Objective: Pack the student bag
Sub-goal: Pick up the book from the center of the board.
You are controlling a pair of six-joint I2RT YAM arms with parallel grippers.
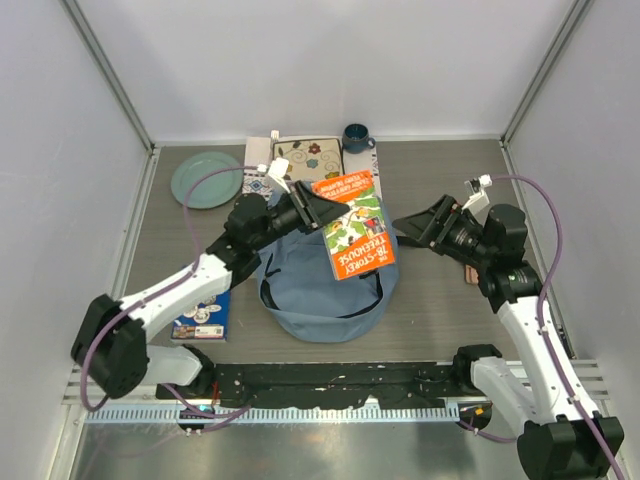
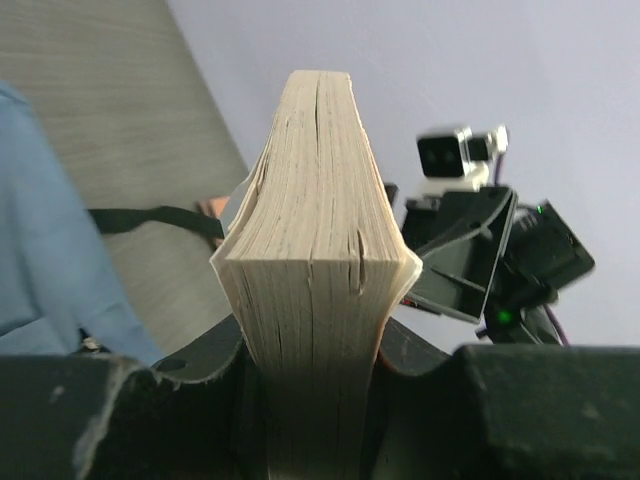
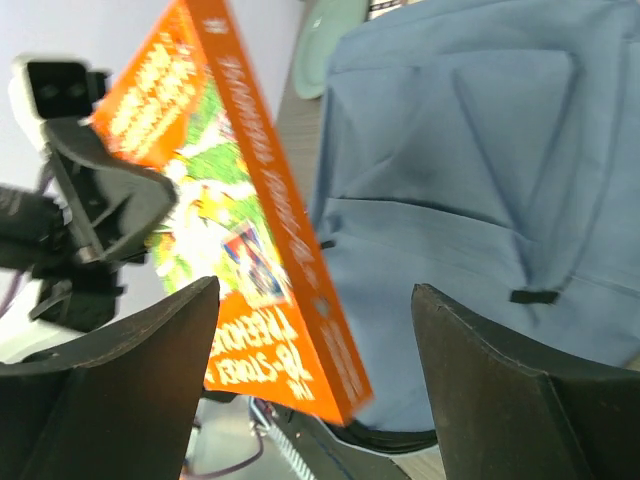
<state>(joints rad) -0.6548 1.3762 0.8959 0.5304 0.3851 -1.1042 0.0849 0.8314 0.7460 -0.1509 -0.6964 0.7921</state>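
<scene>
Left hand [image 1: 308, 210] clamps book [image 1: 352, 222] over student bag [image 1: 322, 298], right hand [image 1: 418, 226] gaping nearby, plate [image 1: 207, 179] behind.

Lab robot cell, not a lived-in room. Plain white panel walls [image 1: 330, 60] framed by bare aluminium posts [image 1: 110, 75], grey wood-grain surface [image 1: 440, 310]. Left arm [image 1: 190, 285] and right arm [image 1: 530, 325] are bolted to a black rail [image 1: 340, 378] at the near edge, purple cables [image 1: 549, 225] running loose. Household props on the far side: plate [image 1: 207, 179], mug [image 1: 356, 137], mat [image 1: 308, 155].
</scene>
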